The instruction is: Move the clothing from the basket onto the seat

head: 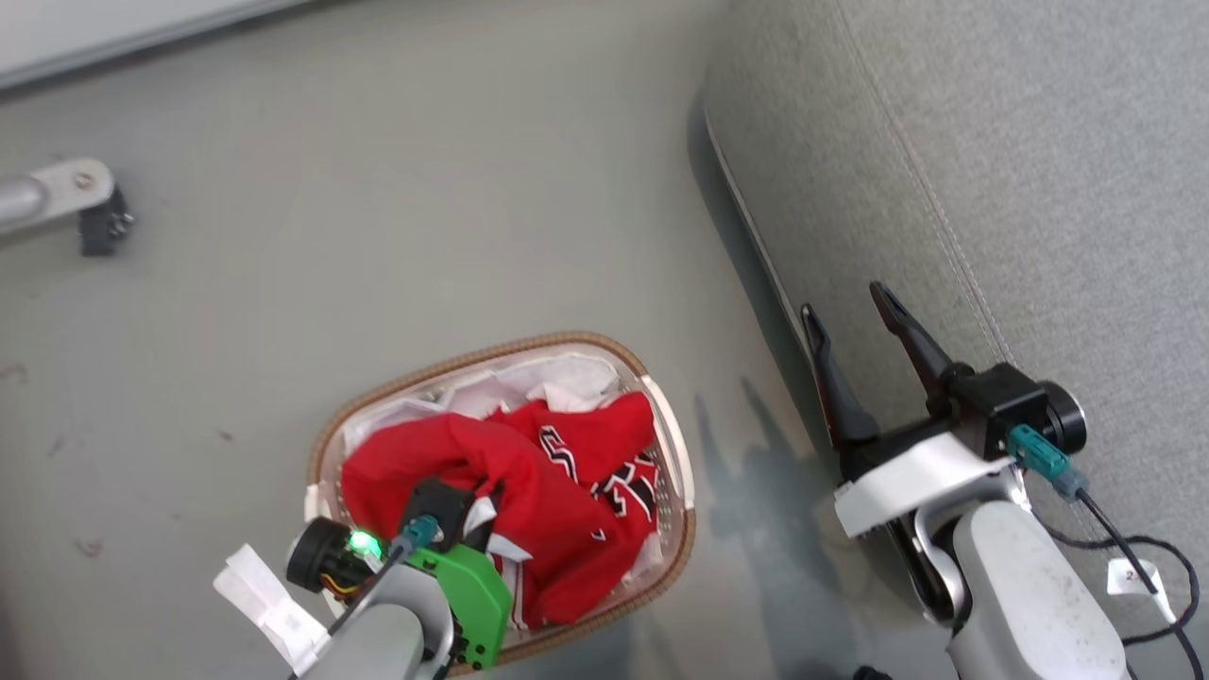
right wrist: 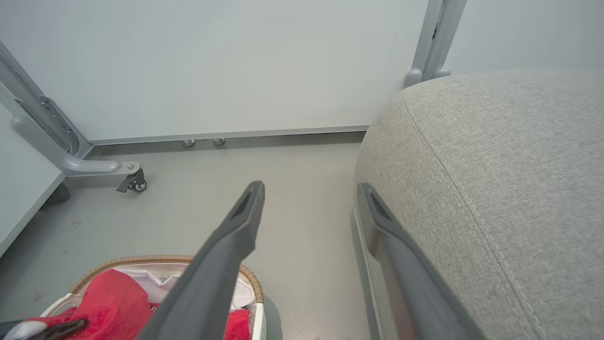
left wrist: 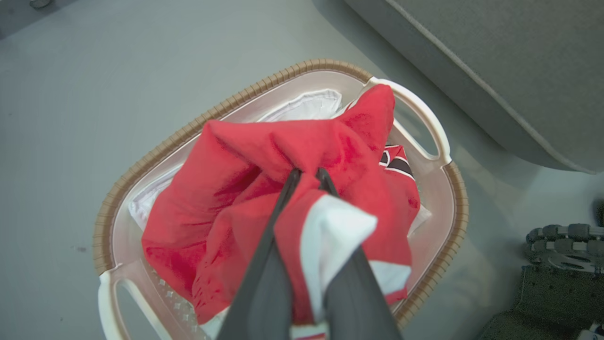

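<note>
The clothing [head: 529,482] is a heap of red garments with white trim lying in the oval white basket [head: 472,354] on the floor; black-and-white lettering shows on its right side. In the left wrist view my left gripper [left wrist: 309,172] is shut on a raised fold of the red clothing [left wrist: 245,170], above the basket [left wrist: 155,151]. My right gripper [head: 843,302] hangs open and holds nothing, against the near side of the grey seat [head: 992,142]. The right wrist view shows its fingers apart [right wrist: 310,189], beside the seat [right wrist: 509,189], with the basket [right wrist: 141,259] low on the left.
White cloth lining [head: 576,378] shows at the basket's far end. A grey frame leg with a caster [head: 85,203] stands on the floor at the left, in front of a white wall panel [right wrist: 236,61]. A black cable with a tag [head: 1133,576] trails from my right wrist.
</note>
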### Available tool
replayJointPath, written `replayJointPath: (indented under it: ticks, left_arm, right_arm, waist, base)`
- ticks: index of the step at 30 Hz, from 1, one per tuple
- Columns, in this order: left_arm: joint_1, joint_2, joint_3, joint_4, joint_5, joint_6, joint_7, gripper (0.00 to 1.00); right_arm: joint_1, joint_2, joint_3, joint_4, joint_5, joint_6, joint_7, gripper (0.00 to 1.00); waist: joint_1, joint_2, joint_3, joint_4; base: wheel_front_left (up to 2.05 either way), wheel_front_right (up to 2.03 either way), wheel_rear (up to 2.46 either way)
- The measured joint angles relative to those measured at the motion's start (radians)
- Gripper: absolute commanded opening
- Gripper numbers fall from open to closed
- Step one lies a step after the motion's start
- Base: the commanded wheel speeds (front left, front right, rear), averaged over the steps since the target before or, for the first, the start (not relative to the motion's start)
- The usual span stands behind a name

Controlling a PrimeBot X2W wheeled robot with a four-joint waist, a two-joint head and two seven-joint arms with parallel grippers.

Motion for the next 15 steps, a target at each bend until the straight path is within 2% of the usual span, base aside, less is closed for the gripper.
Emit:
replayJointPath:
  ticks: [15]
  left_arm:
    - [0.124,-0.019,0.085,-0.304,0.058,-0.006,0.000,0.00]
  right_arm:
    - [0.109,0.000,-0.017,0.037,-0.001,0.000,0.000,1.00]
  waist:
    - [0.0000,0.0000,-0.221,0.093]
  base:
    - [0.00,0.00,0.00]
